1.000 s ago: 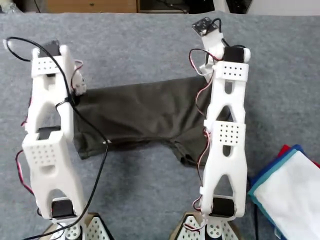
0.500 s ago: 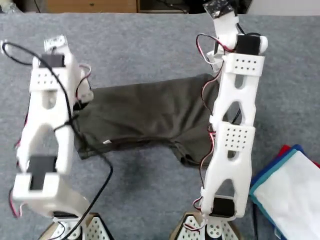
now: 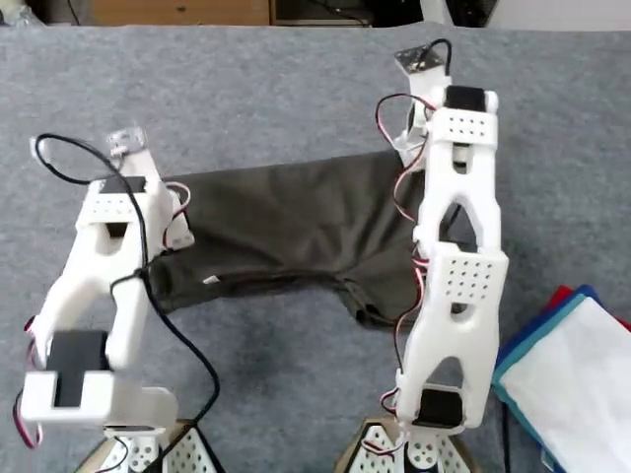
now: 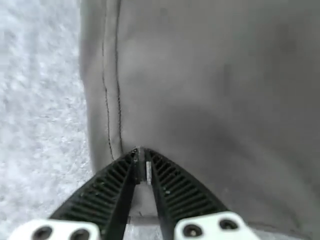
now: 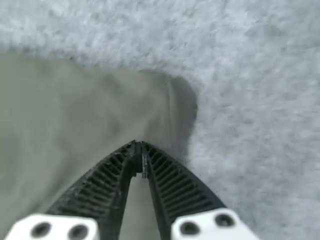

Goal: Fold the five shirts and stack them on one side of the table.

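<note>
The left gripper [image 4: 141, 159] is shut and empty over the dark shirt [image 3: 296, 222] at its nine-o'clock hem, the right gripper [image 5: 139, 150] is shut and empty over its two-o'clock corner, and the folded stack [image 3: 577, 374] lies at four o'clock.

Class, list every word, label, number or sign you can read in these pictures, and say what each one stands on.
No text can be read in any of the pictures.
Small white tag on the dark shirt: too small to read.
Folded stack: no print shows on it.
</note>
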{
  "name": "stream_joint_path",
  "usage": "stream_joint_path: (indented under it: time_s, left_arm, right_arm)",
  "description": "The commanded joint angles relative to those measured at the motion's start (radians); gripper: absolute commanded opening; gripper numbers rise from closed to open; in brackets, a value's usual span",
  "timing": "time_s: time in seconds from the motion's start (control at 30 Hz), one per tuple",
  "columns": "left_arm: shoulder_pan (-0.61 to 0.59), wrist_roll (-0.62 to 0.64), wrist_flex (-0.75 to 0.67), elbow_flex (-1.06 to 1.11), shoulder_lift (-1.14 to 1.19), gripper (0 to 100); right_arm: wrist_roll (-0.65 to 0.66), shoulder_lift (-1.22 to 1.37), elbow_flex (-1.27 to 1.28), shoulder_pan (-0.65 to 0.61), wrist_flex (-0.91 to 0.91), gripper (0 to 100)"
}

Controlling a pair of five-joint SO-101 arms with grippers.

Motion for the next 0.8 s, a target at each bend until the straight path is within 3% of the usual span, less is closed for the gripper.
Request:
stream_joint_path:
  time_s: [0.0, 0.3, 0.77]
  left_arm:
    - [0.011, 0.012, -0.032, -0.014, 0.059, 2]
    - [0.000, 0.002, 0.044, -0.064, 0.120, 2]
    - [-0.014, -0.244, 0.117, -0.034, 0.036, 2]
  right_arm:
    - [-0.009, 0.008, -0.010, 0.044, -0.055, 0.5]
    - [0.032, 0.131, -0.087, 0.056, -0.097, 0.6]
    - [0.060, 0.262, -0.317, 0.054, 0.012, 0.6]
